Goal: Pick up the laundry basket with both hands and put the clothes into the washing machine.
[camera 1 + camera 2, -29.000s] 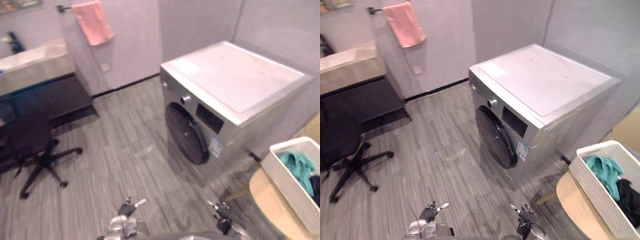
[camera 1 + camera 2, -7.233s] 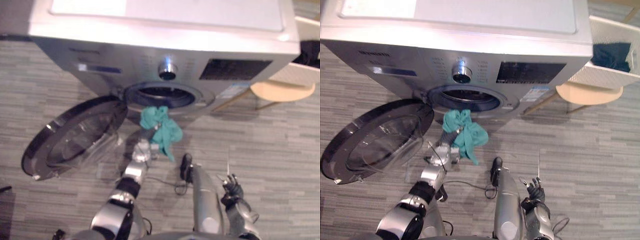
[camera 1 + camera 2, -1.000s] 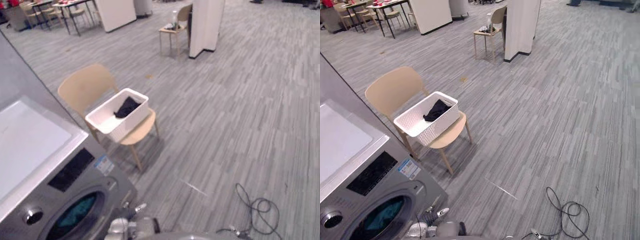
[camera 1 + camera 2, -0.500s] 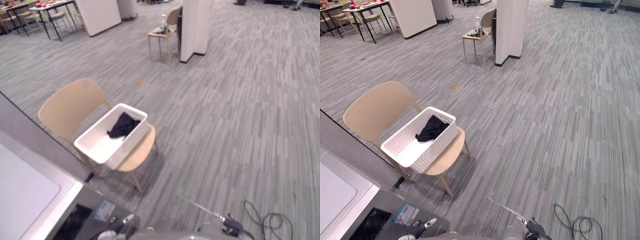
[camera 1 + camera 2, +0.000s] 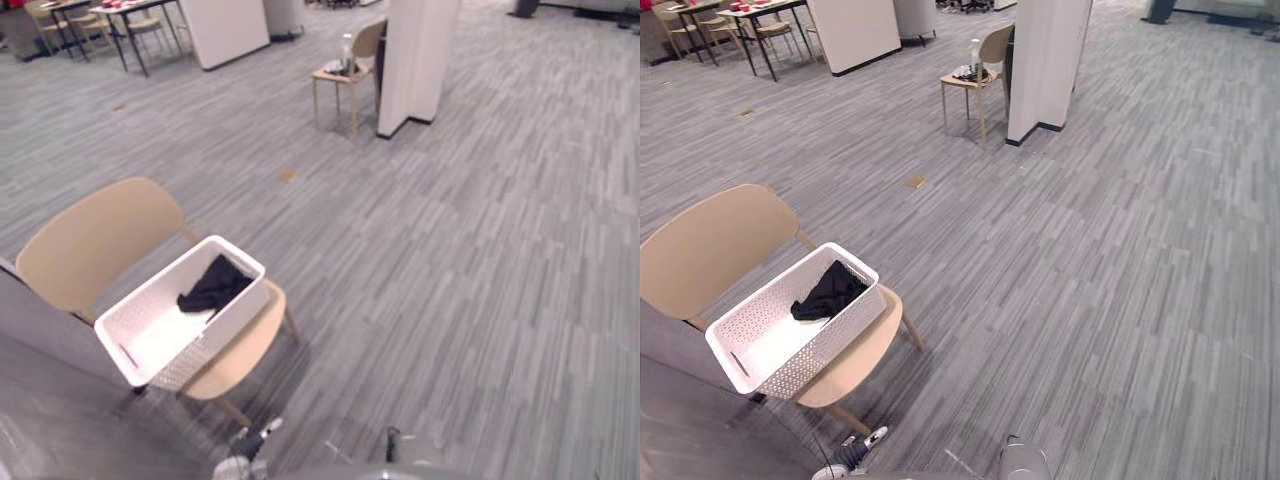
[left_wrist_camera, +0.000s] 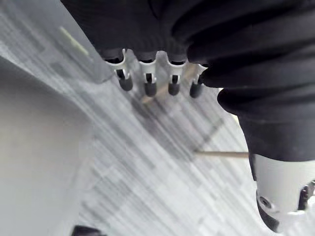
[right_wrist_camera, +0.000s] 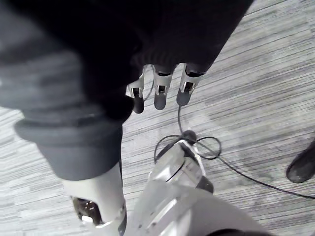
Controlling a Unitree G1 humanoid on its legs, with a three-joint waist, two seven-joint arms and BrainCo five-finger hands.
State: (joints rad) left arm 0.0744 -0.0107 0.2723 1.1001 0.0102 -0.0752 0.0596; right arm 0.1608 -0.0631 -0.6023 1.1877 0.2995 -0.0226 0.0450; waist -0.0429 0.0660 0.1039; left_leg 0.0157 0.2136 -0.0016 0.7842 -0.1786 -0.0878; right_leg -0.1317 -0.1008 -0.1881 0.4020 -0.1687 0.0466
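Observation:
A white perforated laundry basket (image 5: 150, 335) rests on the seat of a beige chair (image 5: 95, 240) at the lower left of the eye views. One dark garment (image 5: 210, 285) lies at its far end. My left hand (image 5: 252, 447) shows at the bottom edge, close to the chair's front leg. In the left wrist view its fingers (image 6: 147, 83) hang straight over grey floor and hold nothing. My right hand's fingers (image 7: 162, 93) hang relaxed and empty above the floor in the right wrist view. A grey panel (image 5: 45, 330) runs behind the chair at the left edge.
A second beige chair (image 5: 345, 75) carrying a bottle stands by a white pillar (image 5: 415, 60) at the back. A white partition (image 5: 225, 30) and dark-legged tables (image 5: 100, 15) lie far left. Grey plank floor (image 5: 480, 250) stretches open to the right.
The whole view has swung: the chair and basket now sit lower and further left, and the washing machine's top has slid out of the picture. Both hands stay low and empty.

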